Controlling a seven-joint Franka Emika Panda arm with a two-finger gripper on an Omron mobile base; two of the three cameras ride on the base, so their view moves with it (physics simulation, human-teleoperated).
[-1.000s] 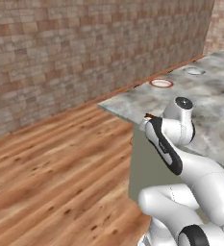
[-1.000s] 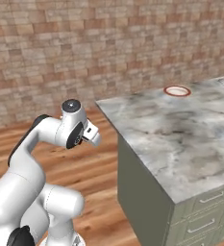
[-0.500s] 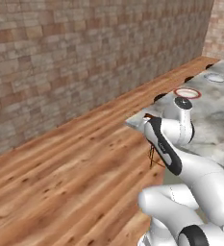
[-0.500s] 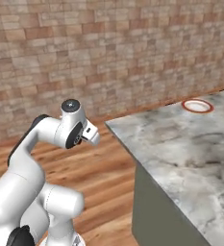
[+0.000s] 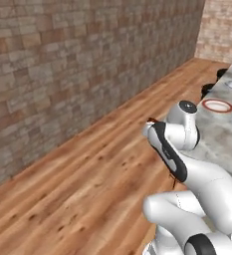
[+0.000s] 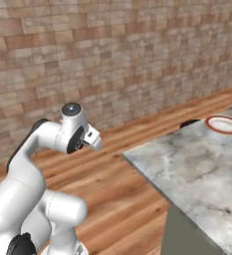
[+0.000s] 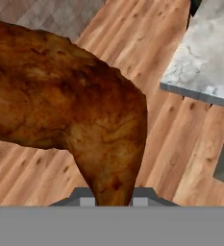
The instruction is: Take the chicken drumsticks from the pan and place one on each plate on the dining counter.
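Reddish-brown drumstick (image 7: 65, 105), mottled, glossy, tapering between closed jaws

Glossy white rounded arm (image 5: 197, 174) with dark joint bands.

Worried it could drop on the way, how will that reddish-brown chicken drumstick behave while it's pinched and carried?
The reddish-brown chicken drumstick looks stiff, keeping its shape. Its glossy skin may be slippery. It seems pinched at its narrow end with the bulk hanging beyond, so it could pivot or slip.

Even, diffuse rendered lighting without hard shadows or glare; textures appear soft and pixelated, coarsest in the hand view.
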